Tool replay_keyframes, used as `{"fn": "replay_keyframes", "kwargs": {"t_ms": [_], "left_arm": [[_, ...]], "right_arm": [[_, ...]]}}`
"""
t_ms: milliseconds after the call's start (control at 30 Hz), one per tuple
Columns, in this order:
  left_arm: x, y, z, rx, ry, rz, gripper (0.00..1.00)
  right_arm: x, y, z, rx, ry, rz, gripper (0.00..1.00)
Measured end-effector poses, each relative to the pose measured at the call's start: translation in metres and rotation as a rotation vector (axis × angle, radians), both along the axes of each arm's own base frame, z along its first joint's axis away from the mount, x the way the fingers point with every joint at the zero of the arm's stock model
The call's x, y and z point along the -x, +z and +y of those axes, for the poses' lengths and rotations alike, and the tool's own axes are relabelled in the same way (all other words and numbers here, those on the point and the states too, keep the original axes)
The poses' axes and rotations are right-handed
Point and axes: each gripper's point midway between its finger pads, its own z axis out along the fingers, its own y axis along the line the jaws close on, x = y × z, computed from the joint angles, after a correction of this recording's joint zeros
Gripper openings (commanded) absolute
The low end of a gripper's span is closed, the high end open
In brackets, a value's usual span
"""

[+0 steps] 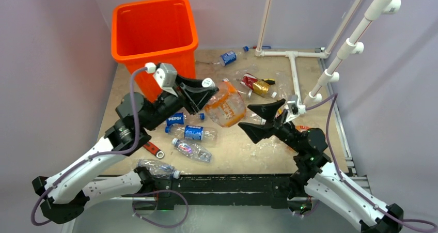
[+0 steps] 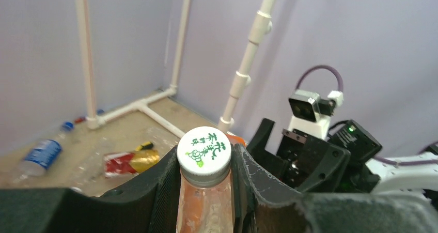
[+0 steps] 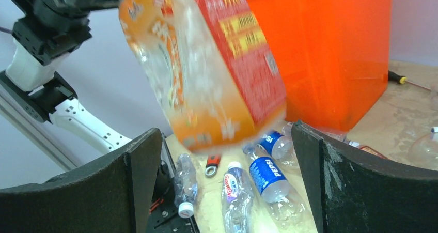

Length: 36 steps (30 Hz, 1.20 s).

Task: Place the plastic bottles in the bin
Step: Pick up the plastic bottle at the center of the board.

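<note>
- Orange-tinted bottle point(image 1: 225, 108) hangs mid-frame above the table point(image 1: 248, 155), just right of the bin point(image 1: 154, 3).
- Judged light, thin-walled, slick and easily crushed; the stiff neck under its white cap point(image 2: 204, 149) looks the surest hold.
- Left fingers point(image 1: 202, 92) clench that neck.
- Right fingers point(image 1: 264, 110) gape empty, just right of its base.
- Pepsi bottles point(image 1: 193, 133) lie flat, lower left of centre.

The left arm point(image 1: 85, 167) and right arm point(image 1: 338, 190) had white shells dotted with small dark screws on their near links, black housings farther out, a purple cable point(image 1: 135, 96) looping along each, a white camera block point(image 1: 165, 74) at the wrist, and matte black wedge-shaped fingers point(image 1: 198, 92) scuffed at the edges.
</note>
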Motion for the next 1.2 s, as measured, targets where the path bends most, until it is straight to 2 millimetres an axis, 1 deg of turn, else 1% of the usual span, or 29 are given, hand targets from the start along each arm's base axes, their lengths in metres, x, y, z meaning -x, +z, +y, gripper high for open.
{"fn": "replay_keyframes", "kwargs": {"t_ms": [67, 200, 267, 333, 433, 500, 600, 667, 733, 800, 867, 933, 967, 1033, 1067, 1100, 1200], "left_arm": [[-0.002, 0.02, 0.01, 0.007, 0.044, -0.045, 0.0], [-0.012, 0.075, 0.037, 0.02, 0.187, -0.157, 0.0], [-0.02, 0.108, 0.055, 0.041, 0.293, -0.213, 0.0], [-0.027, 0.136, 0.076, 0.08, 0.406, -0.253, 0.0], [-0.042, 0.161, 0.106, 0.118, 0.594, -0.284, 0.0], [-0.05, 0.174, 0.121, 0.13, 0.703, -0.298, 0.0], [-0.072, 0.189, 0.138, 0.1, 0.903, -0.313, 0.0], [-0.091, 0.194, 0.14, 0.057, 1.02, -0.316, 0.0], [-0.113, 0.189, 0.139, -0.005, 1.121, -0.314, 0.0], [-0.143, 0.17, 0.13, -0.111, 1.183, -0.3, 0.0], [-0.17, 0.154, 0.126, -0.192, 1.225, -0.283, 0.0], [-0.193, 0.143, 0.131, -0.251, 1.269, -0.266, 0.0], [-0.202, 0.139, 0.135, -0.27, 1.288, -0.259, 0.0], [-0.213, 0.136, 0.147, -0.279, 1.322, -0.245, 0.0], [-0.214, 0.137, 0.149, -0.272, 1.327, -0.242, 0.0], [-0.216, 0.14, 0.162, -0.261, 1.354, -0.236, 0.0], [-0.217, 0.15, 0.188, -0.193, 1.404, -0.223, 0.0]], "right_arm": [[0.0, 0.002, -0.003, -0.002, -0.016, -0.003, 0.99], [-0.001, 0.007, -0.009, -0.011, -0.046, -0.006, 0.99], [-0.002, 0.008, -0.013, -0.018, -0.069, -0.001, 0.99], [-0.003, 0.009, -0.018, -0.028, -0.09, 0.001, 0.99], [-0.005, 0.011, -0.023, -0.042, -0.12, 0.01, 0.99], [-0.009, 0.009, -0.027, -0.047, -0.145, 0.029, 0.99], [-0.015, 0.003, -0.032, -0.053, -0.189, 0.081, 0.99], [-0.018, 0.0, -0.036, -0.057, -0.21, 0.106, 0.99], [-0.018, -0.003, -0.038, -0.053, -0.221, 0.118, 0.99], [-0.018, -0.006, -0.038, -0.045, -0.225, 0.127, 0.99], [-0.019, -0.01, -0.038, -0.034, -0.226, 0.138, 0.99], [-0.019, -0.015, -0.038, -0.019, -0.228, 0.153, 0.99], [-0.018, -0.017, -0.039, -0.015, -0.228, 0.158, 0.99], [-0.016, -0.019, -0.04, -0.015, -0.226, 0.165, 0.99], [-0.015, -0.021, -0.041, -0.016, -0.225, 0.169, 0.99], [-0.014, -0.023, -0.041, -0.019, -0.223, 0.176, 0.99], [-0.011, -0.036, -0.041, -0.027, -0.209, 0.22, 0.99]]}}
